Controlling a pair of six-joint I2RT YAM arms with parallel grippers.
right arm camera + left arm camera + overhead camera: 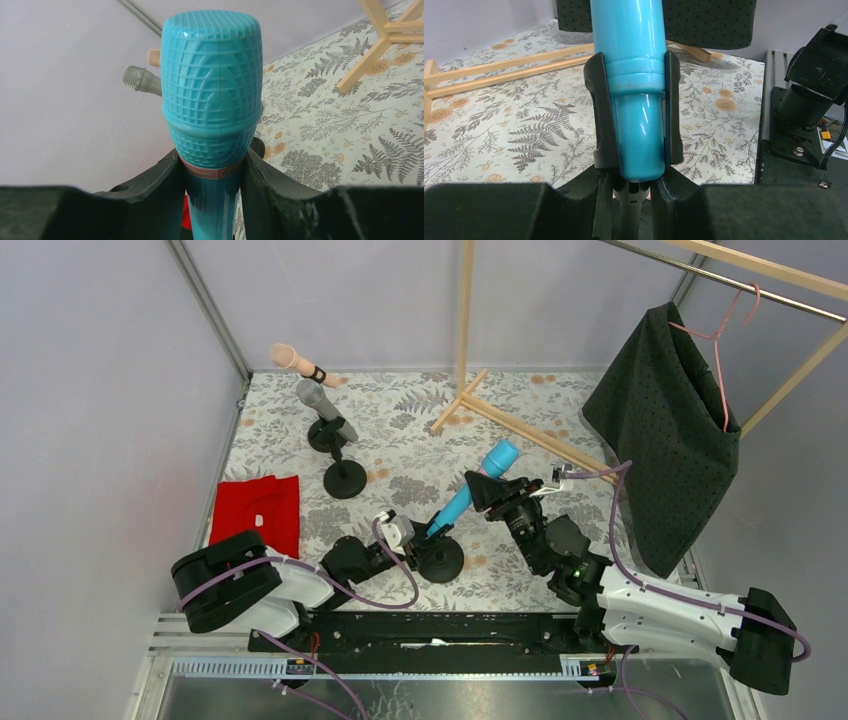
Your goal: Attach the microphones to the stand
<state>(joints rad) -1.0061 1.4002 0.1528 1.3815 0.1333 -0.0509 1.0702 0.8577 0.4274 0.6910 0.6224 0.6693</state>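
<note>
Three microphones inspected. I find the cyan microphone [212, 90] between the fingers of the right gripper [212, 175], which are clamped on its neck directly below the head. The head is matte moulded plastic with a raised lattice and a centre seam. Under it sits a brownish ring [221, 173] carrying lettering I can only partly read. The body is smooth, glossy and cylindrical, seated in a black U-shaped clip [604, 115] just above the left gripper [630, 210]. That gripper's dark matte fingers are open around the stand stem [629, 194] below the clip. Beyond the right fingers, left of the cyan head, the silver-grey microphone [136, 79] shows a fine mesh head. The peach-pink microphone [153, 57] sits behind it, and both are tilted.
</note>
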